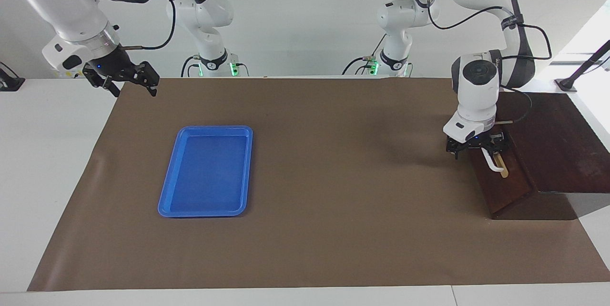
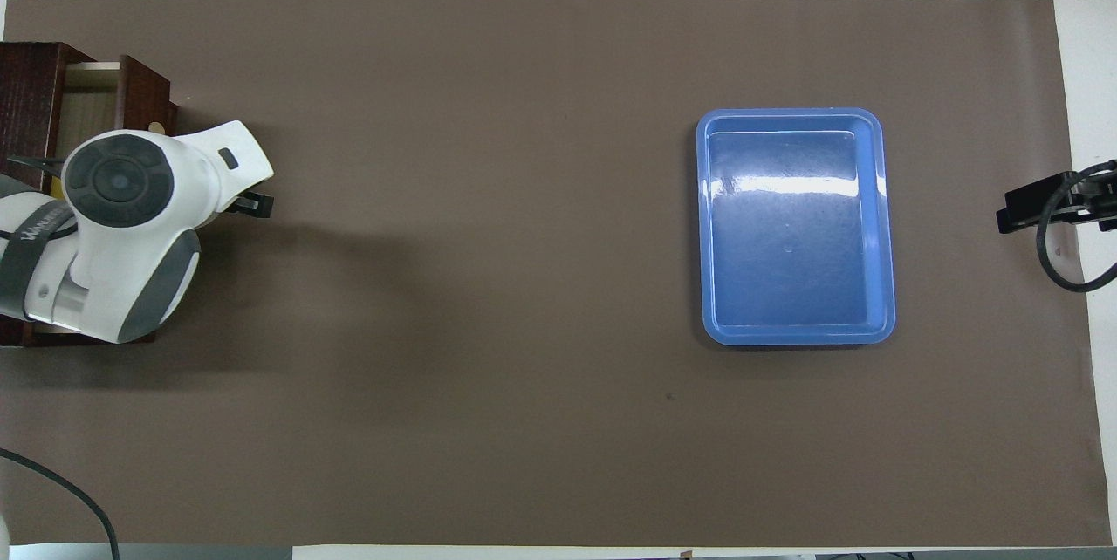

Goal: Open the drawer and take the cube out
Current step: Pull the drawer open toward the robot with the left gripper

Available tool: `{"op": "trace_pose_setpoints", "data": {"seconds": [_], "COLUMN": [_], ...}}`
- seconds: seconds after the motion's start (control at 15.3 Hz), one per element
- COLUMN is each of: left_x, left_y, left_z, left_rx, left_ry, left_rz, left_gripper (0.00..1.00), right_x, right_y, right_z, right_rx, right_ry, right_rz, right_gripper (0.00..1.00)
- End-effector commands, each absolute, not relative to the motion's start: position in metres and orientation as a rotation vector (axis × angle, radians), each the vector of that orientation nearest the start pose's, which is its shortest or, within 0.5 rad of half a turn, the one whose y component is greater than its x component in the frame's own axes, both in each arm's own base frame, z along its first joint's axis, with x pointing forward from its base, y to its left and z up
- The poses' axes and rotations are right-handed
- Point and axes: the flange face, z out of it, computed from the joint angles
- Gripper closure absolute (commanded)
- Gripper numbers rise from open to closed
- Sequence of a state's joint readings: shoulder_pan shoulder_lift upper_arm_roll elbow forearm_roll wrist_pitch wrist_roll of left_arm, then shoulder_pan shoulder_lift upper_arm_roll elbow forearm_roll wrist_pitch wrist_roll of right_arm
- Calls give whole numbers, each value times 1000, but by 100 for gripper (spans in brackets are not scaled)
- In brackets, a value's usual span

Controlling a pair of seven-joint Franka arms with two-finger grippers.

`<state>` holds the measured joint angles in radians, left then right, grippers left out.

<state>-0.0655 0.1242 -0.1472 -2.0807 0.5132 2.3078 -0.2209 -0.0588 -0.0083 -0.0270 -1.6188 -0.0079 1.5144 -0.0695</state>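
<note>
The dark brown drawer (image 1: 500,187) sticks out a little from the large dark box (image 1: 557,144) at the left arm's end of the table. In the overhead view a strip of its pale wood interior (image 2: 87,98) shows next to the drawer front (image 2: 144,93). My left gripper (image 1: 478,147) is open at the end of the white bar handle (image 1: 495,165) that is nearer to the robots. In the overhead view the left hand (image 2: 131,194) covers the handle. A bit of something yellow shows in the drawer in the overhead view. My right gripper (image 1: 121,79) is open and waits in the air over the mat's corner.
A flat blue tray (image 1: 207,170) lies empty on the brown mat toward the right arm's end; it also shows in the overhead view (image 2: 794,224). The right gripper (image 2: 1038,207) sits at the mat's edge beside it.
</note>
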Motion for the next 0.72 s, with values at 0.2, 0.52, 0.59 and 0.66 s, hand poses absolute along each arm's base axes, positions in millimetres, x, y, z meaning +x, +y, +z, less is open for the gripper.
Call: {"op": "trace_pose_setpoints", "data": {"seconds": [0.2, 0.52, 0.59, 0.66], "left_x": [548, 582, 590, 596], "left_y": [-183, -181, -179, -172], "left_z": [382, 445, 474, 493], "left_rx": [-2813, -2921, -2958, -2977], "left_ry": [366, 131, 55, 7], "left_rz": [-250, -140, -104, -81], "left_gripper": [0, 0, 0, 0], "right_x": [540, 542, 541, 540], "right_y": [-44, -39, -38, -37], "right_z": [606, 606, 606, 606], "right_rx": [-3138, -3143, -3142, -3142], "right_ry": [58, 67, 63, 60], "right_rz": [118, 92, 102, 102], "right_gripper": [0, 0, 0, 0]}}
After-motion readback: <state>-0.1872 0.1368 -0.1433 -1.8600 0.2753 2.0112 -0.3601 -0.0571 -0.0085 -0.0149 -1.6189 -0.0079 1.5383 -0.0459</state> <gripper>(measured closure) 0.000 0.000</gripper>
